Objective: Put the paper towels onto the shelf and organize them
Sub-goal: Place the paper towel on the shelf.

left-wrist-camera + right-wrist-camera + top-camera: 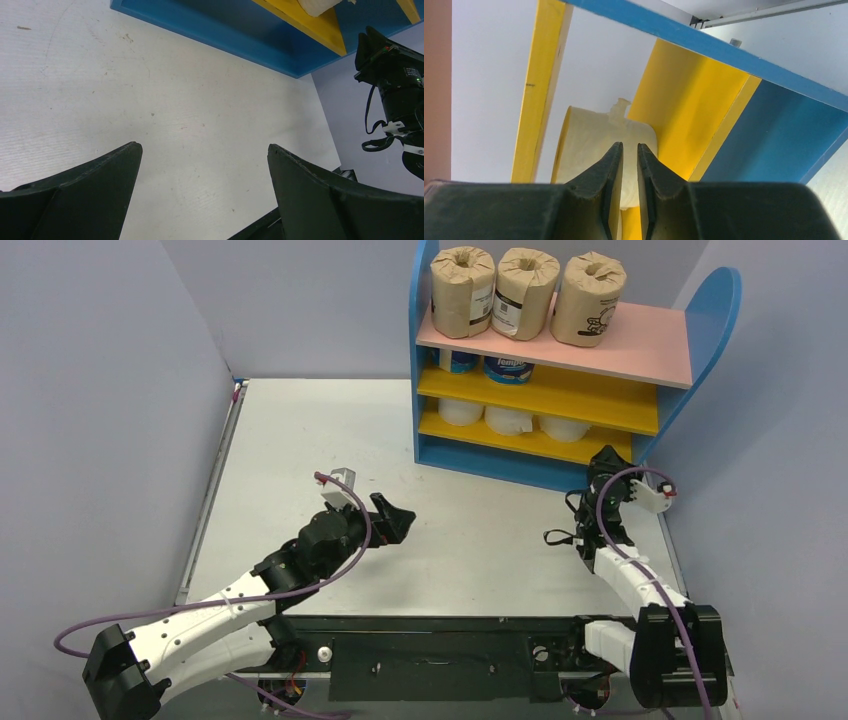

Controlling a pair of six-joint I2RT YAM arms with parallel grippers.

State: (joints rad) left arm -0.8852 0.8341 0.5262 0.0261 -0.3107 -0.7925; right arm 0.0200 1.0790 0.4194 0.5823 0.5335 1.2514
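The shelf stands at the back right of the table. Three brown-wrapped paper towels stand on its pink top board. Two blue-and-white rolls are on the middle yellow board and three plain white rolls on the lower one. My left gripper is open and empty above mid-table. My right gripper is shut and empty just in front of the shelf's lower right end, pointing at a white roll between the fingertips' line.
Grey walls enclose the table on the left, back and right. The shelf's blue base and my right arm show in the left wrist view. The table's right edge runs close beside my right arm.
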